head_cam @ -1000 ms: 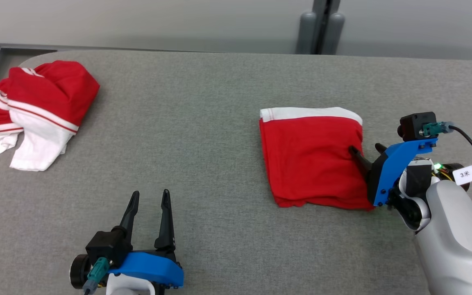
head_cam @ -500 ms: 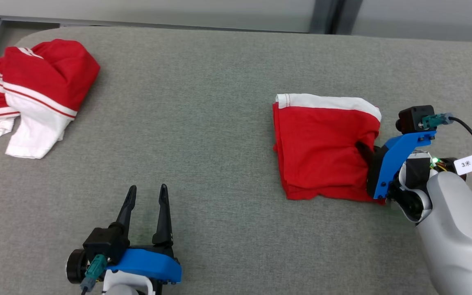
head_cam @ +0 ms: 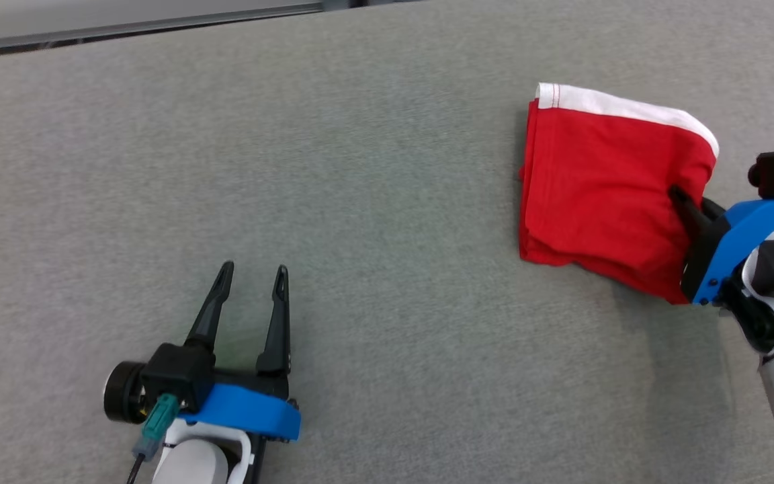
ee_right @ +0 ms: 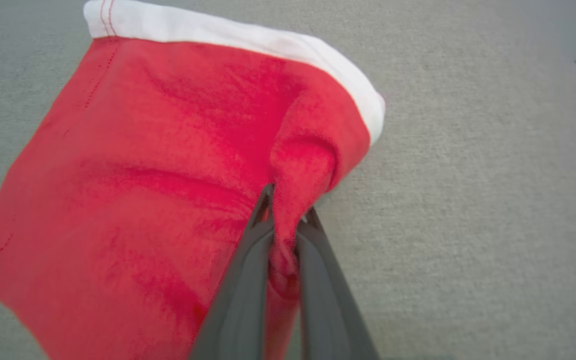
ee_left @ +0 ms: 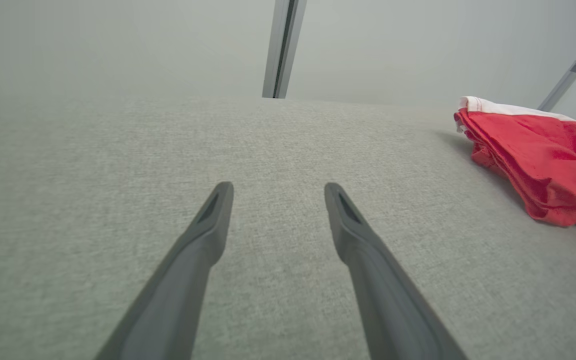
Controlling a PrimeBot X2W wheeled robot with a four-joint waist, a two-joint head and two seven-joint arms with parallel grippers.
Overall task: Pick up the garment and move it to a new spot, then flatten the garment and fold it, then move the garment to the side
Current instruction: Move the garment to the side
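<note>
Right gripper point(ee_right: 288, 210): fingers clenched on a pinch of red cloth at the right edge of the folded red garment point(ee_right: 143, 150). A second ago those fingers stood spread at that same edge; half a second ago they had not yet closed into it.

The right wrist view shows a puckered knob of fabric squeezed between the two dark fingers, with creases running out from the pinch.

In the head view the right gripper point(head_cam: 676, 193) comes in from the right edge, with its blue bracket and pale forearm behind it.

The garment point(head_cam: 602, 181) sits upper right on the grey fabric tabletop point(head_cam: 360, 202), white band along its far edge. It was a flat, square fold before. Now the right side is bunched and pulled up toward the fingers, and a shadow falls on the surface below that corner. Cannot tell whether the left edge is still touching the top.

The head camera has moved: the whole picture has shifted since a second ago, so the garment's new place in frame is partly that.

Left gripper point(head_cam: 254, 269): fingers spread apart with nothing between them, low over bare tabletop at lower left, open as before. The left wrist view has the left gripper point(ee_left: 278, 187) pointing along the surface, with the garment point(ee_left: 533, 155) well off to its right.
</note>
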